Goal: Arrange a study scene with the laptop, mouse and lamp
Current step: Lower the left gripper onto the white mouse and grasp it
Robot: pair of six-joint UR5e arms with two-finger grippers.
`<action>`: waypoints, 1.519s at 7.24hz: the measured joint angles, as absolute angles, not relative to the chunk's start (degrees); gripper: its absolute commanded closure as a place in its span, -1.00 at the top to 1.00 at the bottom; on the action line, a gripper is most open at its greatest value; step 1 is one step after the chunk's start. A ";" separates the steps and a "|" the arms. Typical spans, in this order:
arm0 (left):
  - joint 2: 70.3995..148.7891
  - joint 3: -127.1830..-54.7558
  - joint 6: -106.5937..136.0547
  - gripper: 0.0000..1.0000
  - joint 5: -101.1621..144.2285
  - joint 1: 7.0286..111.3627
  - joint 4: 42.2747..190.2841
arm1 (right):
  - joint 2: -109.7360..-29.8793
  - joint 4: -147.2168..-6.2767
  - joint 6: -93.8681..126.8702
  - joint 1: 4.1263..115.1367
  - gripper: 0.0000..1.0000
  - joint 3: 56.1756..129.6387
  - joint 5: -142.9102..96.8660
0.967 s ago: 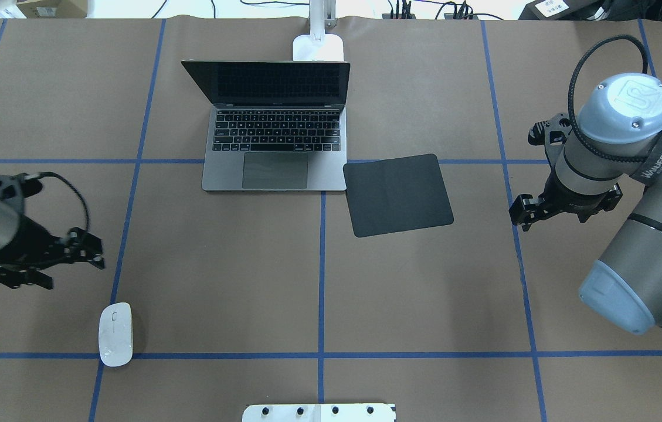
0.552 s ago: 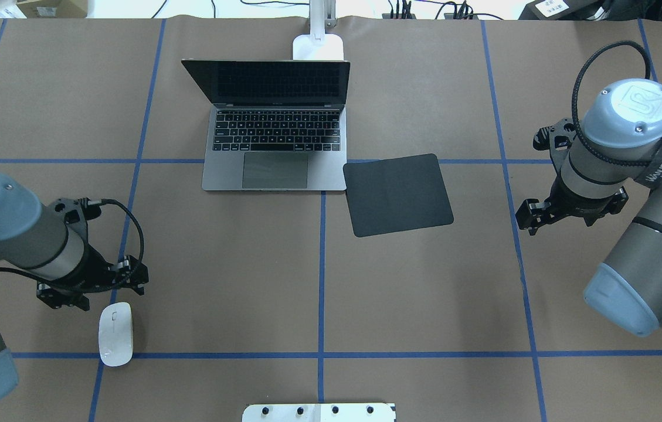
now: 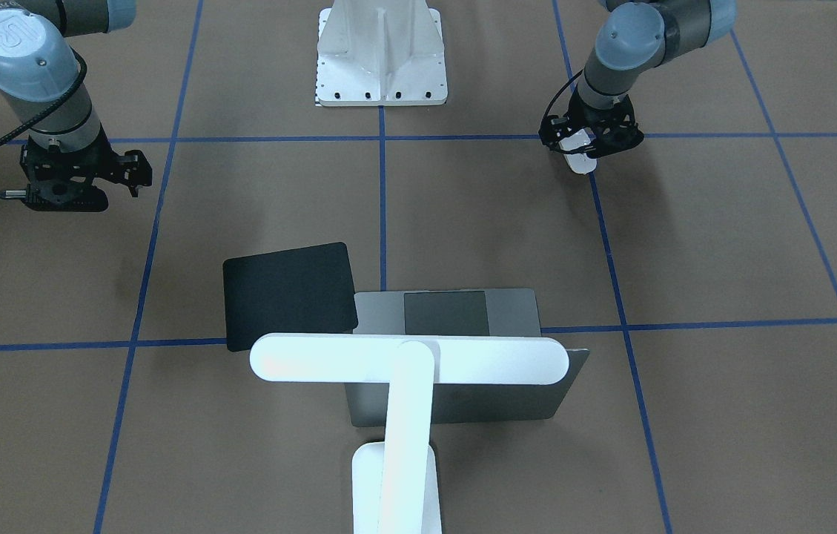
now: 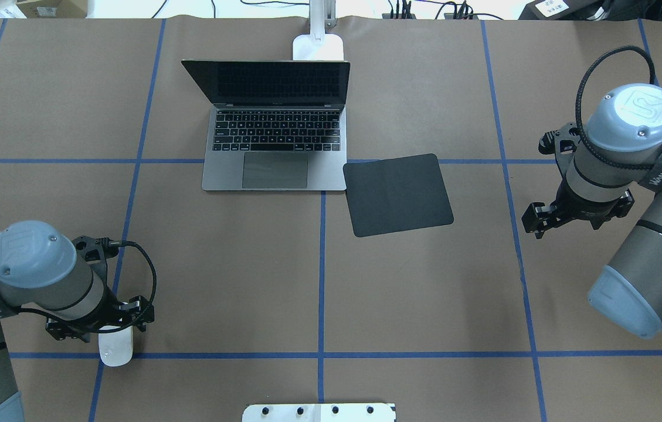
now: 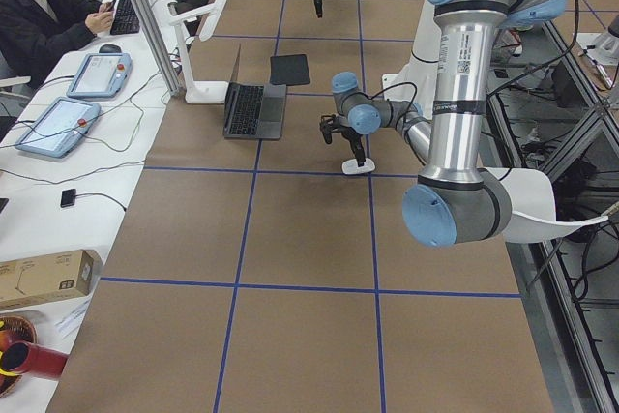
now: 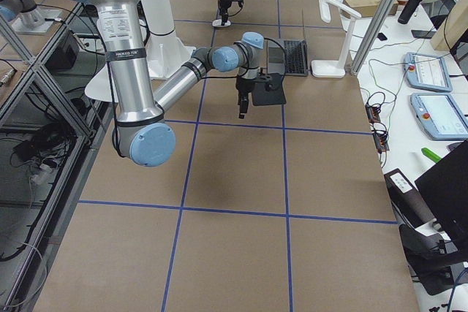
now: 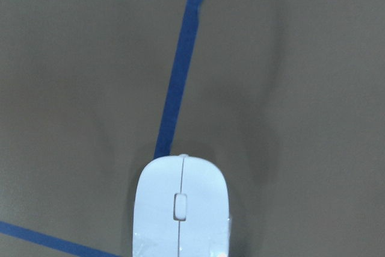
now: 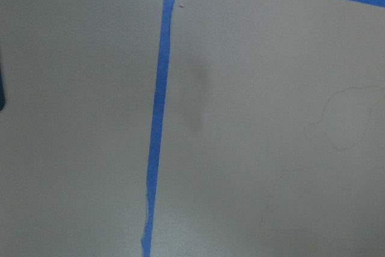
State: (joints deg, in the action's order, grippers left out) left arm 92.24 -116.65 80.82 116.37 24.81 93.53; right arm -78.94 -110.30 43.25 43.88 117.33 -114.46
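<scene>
Left hand (image 4: 103,326) hangs just over the far end of the small glossy white oval mouse (image 4: 114,351), which lies lengthwise near-to-far; the hand is spread wide open.

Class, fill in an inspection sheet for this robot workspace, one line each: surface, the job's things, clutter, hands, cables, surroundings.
Surface: brown table cover with a blue tape grid.
Job's things: laptop open, screen dark; lamp behind it, head above the lid; mouse on a tape line near the robot's left.
Clutter: black mat at the laptop's right front corner; white bolted pedestal at the robot's edge.
Hands: left hand right above the mouse; right hand over bare table; both open.
Cables: a black cable loops at each wrist.
Surroundings: seated person at a side desk.
</scene>
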 measured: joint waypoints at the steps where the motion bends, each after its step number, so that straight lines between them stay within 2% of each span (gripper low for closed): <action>1: 91.54 -116.55 80.53 0.99 116.04 24.38 93.46 | -78.98 -110.30 43.24 43.87 1.00 117.34 -114.44; 3: 91.46 -116.02 80.32 0.98 115.70 24.00 93.52 | -79.01 -110.30 43.24 43.86 1.00 117.41 -114.44; 5: 92.26 -114.72 80.42 0.80 114.95 23.77 93.80 | -79.01 -110.30 43.24 43.90 1.00 117.42 -114.43; 6: 92.43 -114.38 80.42 0.55 114.64 23.76 93.89 | -79.01 -110.30 43.24 43.99 1.00 117.42 -114.43; 7: 92.50 -114.24 80.44 0.07 114.51 23.73 93.93 | -79.01 -110.30 43.24 44.03 1.00 117.42 -114.43; 9: 92.61 -114.20 80.50 -0.57 114.44 23.73 93.95 | -79.01 -110.30 43.22 44.09 1.00 117.48 -114.43; 11: 92.82 -114.54 80.43 -0.75 114.63 23.73 93.94 | -79.01 -110.30 43.20 44.14 1.00 117.50 -114.45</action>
State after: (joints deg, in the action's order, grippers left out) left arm 92.82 -114.54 80.43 114.63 23.73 93.94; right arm -79.01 -110.30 43.20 44.14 117.50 -114.45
